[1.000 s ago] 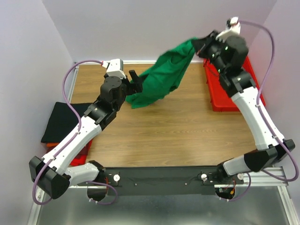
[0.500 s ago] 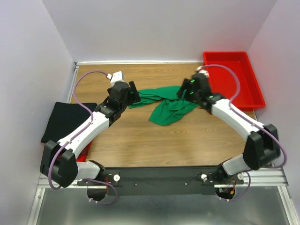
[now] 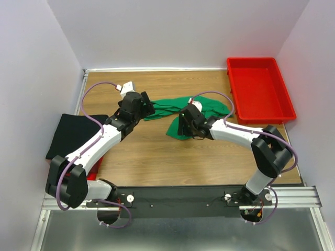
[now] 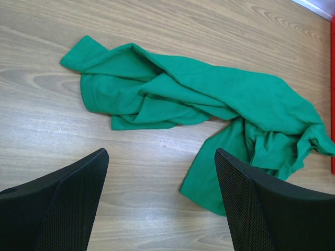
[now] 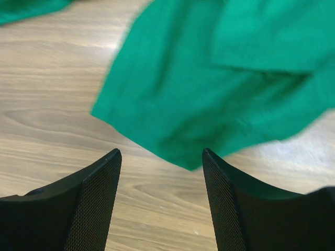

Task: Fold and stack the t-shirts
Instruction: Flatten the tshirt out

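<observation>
The bright green t-shirt (image 3: 178, 109) lies crumpled on the wooden table, stretched left to right. It also shows in the left wrist view (image 4: 209, 99) and the right wrist view (image 5: 220, 68). My left gripper (image 3: 146, 105) is open and empty just left of the shirt's left end; the left wrist view (image 4: 162, 157) shows bare wood between its fingers. My right gripper (image 3: 181, 125) is open and empty over the shirt's near edge, as the right wrist view (image 5: 161, 154) shows. A folded black t-shirt (image 3: 73, 133) lies at the table's left edge. The orange shirt is not visible.
A rigid red plastic tray (image 3: 234, 86) stands at the back right, with nothing in it. A red edge (image 3: 93, 175) shows under the black shirt; I cannot tell what it is. White walls close the back and sides.
A second ago both grippers held the green shirt up in the air. It now lies on the table, released. The right arm has swung down and left; the left gripper has lowered.
</observation>
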Tool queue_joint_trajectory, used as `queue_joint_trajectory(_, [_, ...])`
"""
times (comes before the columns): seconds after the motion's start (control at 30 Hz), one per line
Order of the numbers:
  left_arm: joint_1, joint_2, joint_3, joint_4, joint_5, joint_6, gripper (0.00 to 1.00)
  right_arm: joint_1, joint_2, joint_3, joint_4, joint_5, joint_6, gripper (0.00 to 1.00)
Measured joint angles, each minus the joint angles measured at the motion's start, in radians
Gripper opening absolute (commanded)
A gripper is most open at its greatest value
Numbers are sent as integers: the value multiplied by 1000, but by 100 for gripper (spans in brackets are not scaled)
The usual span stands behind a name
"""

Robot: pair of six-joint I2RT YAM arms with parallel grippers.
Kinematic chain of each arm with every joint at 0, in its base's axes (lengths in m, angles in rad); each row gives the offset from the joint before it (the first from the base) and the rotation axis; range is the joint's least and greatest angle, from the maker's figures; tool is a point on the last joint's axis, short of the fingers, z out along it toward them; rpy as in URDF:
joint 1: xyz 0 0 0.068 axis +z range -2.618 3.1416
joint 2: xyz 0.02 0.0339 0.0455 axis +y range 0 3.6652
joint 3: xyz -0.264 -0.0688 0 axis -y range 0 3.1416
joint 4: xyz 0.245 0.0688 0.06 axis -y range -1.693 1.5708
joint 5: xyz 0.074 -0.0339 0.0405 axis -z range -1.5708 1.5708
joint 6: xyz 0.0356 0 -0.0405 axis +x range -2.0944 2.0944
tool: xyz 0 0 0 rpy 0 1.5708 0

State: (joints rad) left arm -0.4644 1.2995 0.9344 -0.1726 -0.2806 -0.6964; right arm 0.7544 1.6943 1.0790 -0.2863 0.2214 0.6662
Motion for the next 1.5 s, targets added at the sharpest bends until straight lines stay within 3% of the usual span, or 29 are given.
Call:
queue_joint_trajectory(0.2, [0, -9, -26, 10, 6, -4, 89, 4, -53, -89, -8, 60, 44, 70])
queue_joint_trajectory(0.5, [0, -12, -38, 19, 31, -9, 89, 4, 10, -59, -6, 155, 84, 67])
queue_joint_trajectory(0.6, [0, -12, -38, 25, 35, -10, 89, 4, 77, -24, -2, 173, 84, 45])
queue_joint_trajectory(0.63, [0, -12, -39, 28, 37, -10, 89, 4, 86, -23, -2, 176, 85, 24])
queue_joint_trajectory(0.73, [0, -12, -43, 35, 39, -14, 89, 4, 84, -26, -8, 194, 78, 0])
queue_joint_trajectory(1.0, [0, 29, -66, 59, 45, -58, 83, -19, -174, -25, -87, 285, 24, 0])
queue_joint_trajectory(1.13, [0, 76, -93, 78, 50, -93, 78, -96, -337, 52, -128, 344, -45, 0])
queue_joint_trajectory(1.3, [0, 145, -122, 96, 51, -133, 69, -187, -396, 140, -141, 388, -119, 0])
queue_joint_trajectory(1.5, [0, 240, -113, 118, 49, -167, 65, -200, -396, 210, -179, 399, -177, 0])
